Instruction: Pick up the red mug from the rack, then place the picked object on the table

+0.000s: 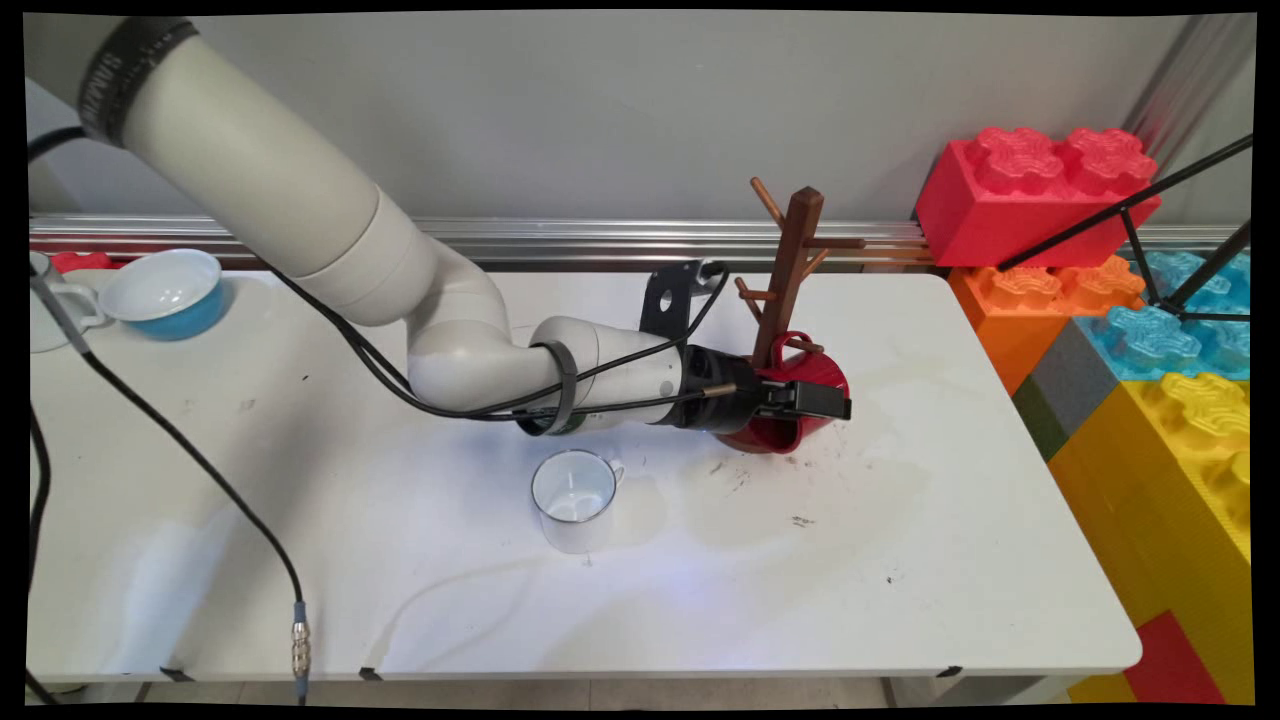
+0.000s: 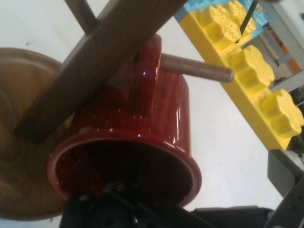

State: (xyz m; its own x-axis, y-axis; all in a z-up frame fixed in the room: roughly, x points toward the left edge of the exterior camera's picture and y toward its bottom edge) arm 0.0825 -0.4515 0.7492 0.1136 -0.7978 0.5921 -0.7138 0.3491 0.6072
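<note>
A red mug [image 1: 822,372] hangs tilted by its handle on a low peg of a brown wooden mug tree [image 1: 795,260], right of the table's middle. My gripper [image 1: 805,403] reaches in from the left and is open around the mug's wall, one finger inside the mouth and one outside. In the hand view the red mug [image 2: 156,128] faces me with its mouth open. Its handle hangs on a peg [image 2: 197,68] of the tree's post [image 2: 104,57], and my gripper [image 2: 199,211] is open at the lower rim. The tree's round base [image 2: 19,152] shows at the left.
A clear-white mug [image 1: 573,497] stands upright just in front of my forearm. A blue bowl [image 1: 165,290] and a white cup [image 1: 50,310] sit at the far left. Large toy blocks, red [image 1: 1040,190] and yellow [image 1: 1180,450], flank the table's right edge. A black cable [image 1: 200,470] trails across the left.
</note>
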